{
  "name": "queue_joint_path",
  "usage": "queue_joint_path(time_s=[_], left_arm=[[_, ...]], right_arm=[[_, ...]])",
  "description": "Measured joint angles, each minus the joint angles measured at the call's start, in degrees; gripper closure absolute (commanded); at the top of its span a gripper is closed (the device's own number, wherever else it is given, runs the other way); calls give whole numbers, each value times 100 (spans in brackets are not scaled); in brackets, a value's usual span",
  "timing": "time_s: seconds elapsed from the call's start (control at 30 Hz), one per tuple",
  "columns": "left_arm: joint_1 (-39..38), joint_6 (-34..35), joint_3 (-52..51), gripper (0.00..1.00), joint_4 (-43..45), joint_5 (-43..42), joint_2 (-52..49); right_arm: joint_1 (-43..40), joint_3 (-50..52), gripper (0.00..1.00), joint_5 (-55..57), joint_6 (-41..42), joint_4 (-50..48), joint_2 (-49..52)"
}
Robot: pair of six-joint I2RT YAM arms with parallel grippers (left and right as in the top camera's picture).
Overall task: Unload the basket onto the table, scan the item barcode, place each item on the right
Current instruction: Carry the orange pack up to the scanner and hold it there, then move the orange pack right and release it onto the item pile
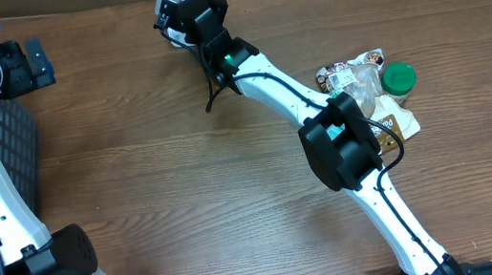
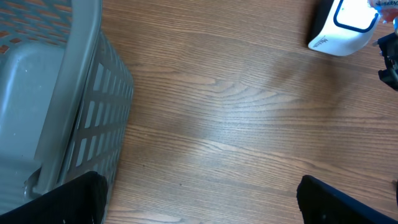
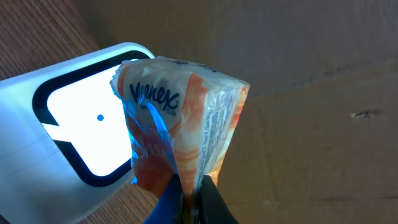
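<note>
My right gripper (image 3: 191, 202) is shut on an orange-and-white Kleenex tissue pack (image 3: 180, 124), pinching its lower edge. The pack stands upright right in front of the white barcode scanner (image 3: 68, 134), whose window glows bright. From overhead, the right gripper (image 1: 182, 11) sits at the table's far edge with the scanner (image 1: 171, 3) mostly hidden behind it. The scanner (image 2: 343, 26) also shows at the top right of the left wrist view. My left gripper (image 2: 199, 199) is open over bare wood near the basket, holding nothing.
A grey plastic basket (image 1: 16, 150) stands at the left edge; its wall (image 2: 74, 93) is close to my left fingers. A pile of items lies at the right, with a green-lidded jar (image 1: 399, 79) and clear packets (image 1: 353, 76). A cardboard wall (image 3: 311, 93) rises behind the scanner.
</note>
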State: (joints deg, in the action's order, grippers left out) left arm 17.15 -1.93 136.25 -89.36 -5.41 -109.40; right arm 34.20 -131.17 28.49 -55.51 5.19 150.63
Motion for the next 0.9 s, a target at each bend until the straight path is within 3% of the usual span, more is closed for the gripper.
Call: queue_joint_path(time_s=[0.67, 0.9], left_arm=[[0, 0, 0, 0, 0, 0, 0], [0, 0, 0, 0, 0, 0, 0]], right_arm=[[0, 4, 96, 205, -415, 22, 0], [2, 39, 96, 319, -236, 649, -144]])
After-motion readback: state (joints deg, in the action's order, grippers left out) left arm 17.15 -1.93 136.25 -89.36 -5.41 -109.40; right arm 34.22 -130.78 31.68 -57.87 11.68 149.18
